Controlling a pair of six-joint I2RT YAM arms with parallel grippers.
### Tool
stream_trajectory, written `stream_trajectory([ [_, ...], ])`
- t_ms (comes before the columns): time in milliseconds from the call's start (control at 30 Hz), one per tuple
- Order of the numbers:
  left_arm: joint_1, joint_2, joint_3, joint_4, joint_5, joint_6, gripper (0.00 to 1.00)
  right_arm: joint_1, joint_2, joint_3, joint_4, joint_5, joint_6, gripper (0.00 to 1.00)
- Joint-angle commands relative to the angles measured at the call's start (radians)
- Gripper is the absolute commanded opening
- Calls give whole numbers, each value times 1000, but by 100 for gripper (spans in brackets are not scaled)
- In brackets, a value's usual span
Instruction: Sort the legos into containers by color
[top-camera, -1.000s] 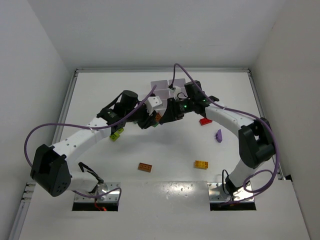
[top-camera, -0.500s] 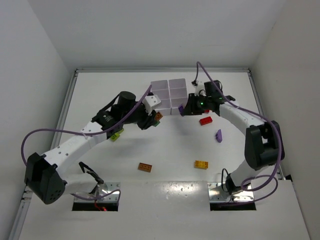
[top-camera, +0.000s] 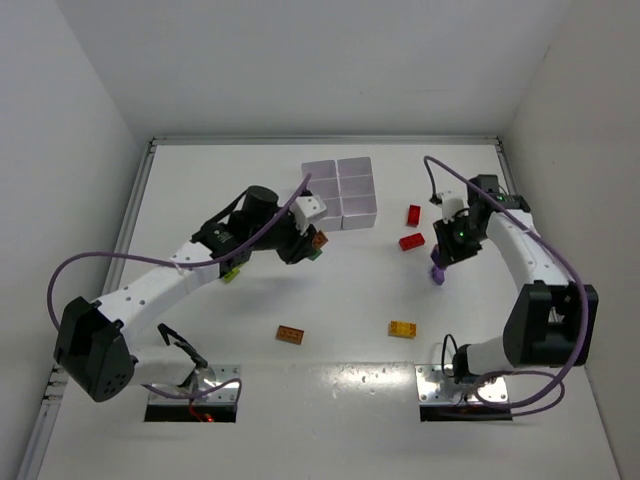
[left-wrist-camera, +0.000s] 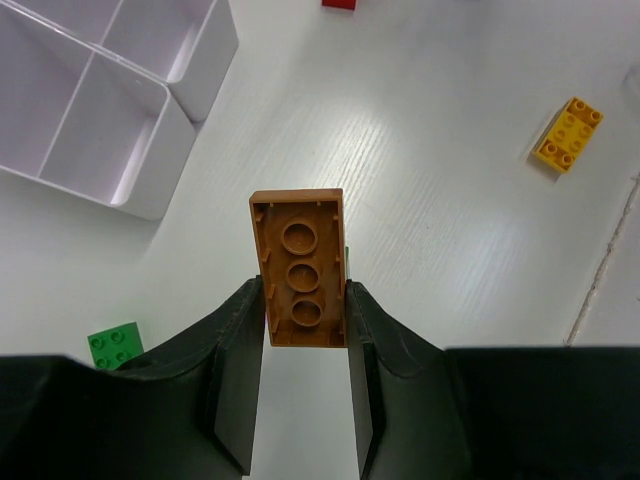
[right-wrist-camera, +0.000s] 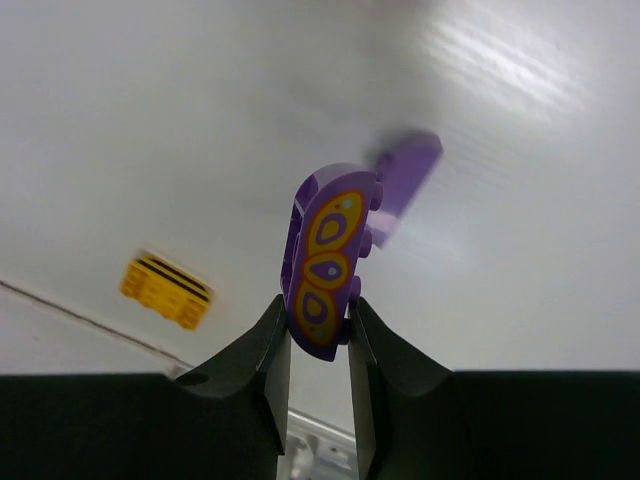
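My left gripper (left-wrist-camera: 305, 300) is shut on an orange-brown lego (left-wrist-camera: 298, 268), which I see from its hollow underside; it hangs just off the near corner of the white containers tray (left-wrist-camera: 150, 150). In the top view this gripper (top-camera: 312, 243) sits just in front of the tray (top-camera: 340, 193). My right gripper (right-wrist-camera: 318, 315) is shut on a purple lego with a yellow pattern (right-wrist-camera: 325, 255), held above the table. A plain purple lego (right-wrist-camera: 405, 180) lies blurred on the table below it. In the top view the right gripper (top-camera: 441, 256) is at the right, away from the tray.
Two red legos (top-camera: 414, 214) (top-camera: 411, 241) lie right of the tray. A yellow lego (top-camera: 403, 328) and an orange-brown one (top-camera: 291, 334) lie nearer the arm bases. A lime lego (top-camera: 232, 270) sits under the left arm. A green lego (left-wrist-camera: 115, 346) lies beside the left fingers.
The right arm has swung from the tray's front edge out to the right, carrying the purple patterned lego over the loose purple one. The left gripper has barely moved and keeps its brick.
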Motion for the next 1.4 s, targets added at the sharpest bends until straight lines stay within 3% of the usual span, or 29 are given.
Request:
stream_trajectory([
  [0,-29,16,40,9,24,6,0,-76,-33,-55,-128,118,-189,0],
  [267,-57,97,95,-11,14,26,0,-181,88,-126,-102,137,-258,3],
  [533,-66,149,122,-11,42,17,0,-192,245,-61,-13,128,-224,21],
  [733,-66,149,110,-11,56,17,0,-192,294,-15,1,119,-203,50],
  [833,-66,139,83,-1,88,17,0,-192,228,6,-45,54,-225,52],
  [933,-3,117,51,51,246,-40,0,-192,136,67,-117,-84,-288,52],
  [967,17,117,41,71,387,-55,0,-192,109,110,-135,-196,-307,52],
  [1100,84,139,9,210,720,-219,0,-153,32,216,-233,-576,-403,52],
  [1133,97,151,-29,373,760,-289,0,-134,32,244,-249,-724,-404,54],
  [1167,115,151,-51,477,816,-457,0,-115,48,244,-249,-786,-379,56],
  [1233,124,160,-66,649,844,-601,0,-31,91,268,-249,-918,-326,58],
  [1300,146,191,-66,764,866,-713,0,26,136,269,-220,-972,-260,65],
  [1367,156,203,-46,846,878,-796,0,112,136,224,-65,-956,-148,66],
])
